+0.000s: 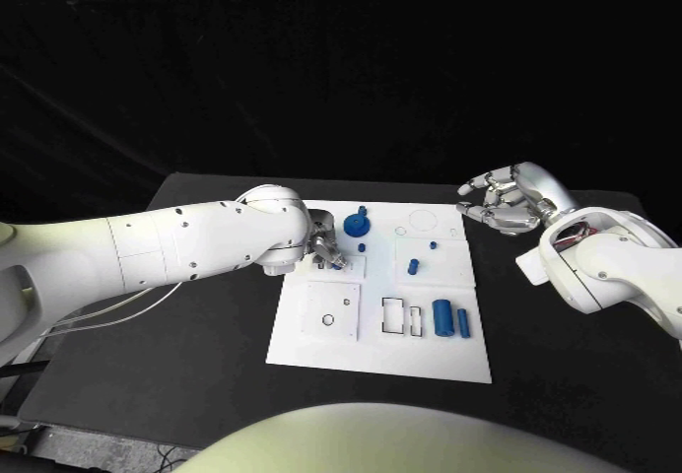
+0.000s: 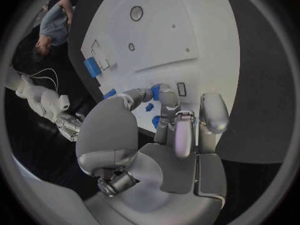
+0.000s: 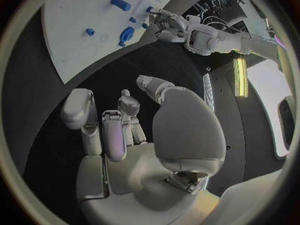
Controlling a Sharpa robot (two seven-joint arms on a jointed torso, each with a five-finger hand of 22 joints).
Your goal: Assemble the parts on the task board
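Note:
The white task board (image 1: pixel 320 345) lies mid-table. My left hand (image 1: pixel 324 252) reaches over its far left part, and thumb and a finger pinch a small blue part (image 2: pixel 159 89) beside a rectangular slot (image 2: pixel 181 88). A blue knob (image 1: pixel 356 226) and a small peg (image 1: pixel 364 245) stand just beyond the fingers. More pegs (image 1: pixel 414 264) are at mid-board, and a blue cylinder (image 1: pixel 443 315) lies at the near right. My right hand (image 1: pixel 501 202) hangs past the board's far right corner with its fingers curled in on nothing. From its wrist I see that hand (image 3: pixel 137 135), the board (image 3: pixel 75 15) and the knob (image 3: pixel 127 34).
Two rectangular cut-outs (image 1: pixel 401 317) and a square plate with a round hole (image 1: pixel 330 320) sit in the board's near half. A large ring outline (image 1: pixel 422 219) marks the far right. Black table (image 1: pixel 569 365) surrounds the board on all sides.

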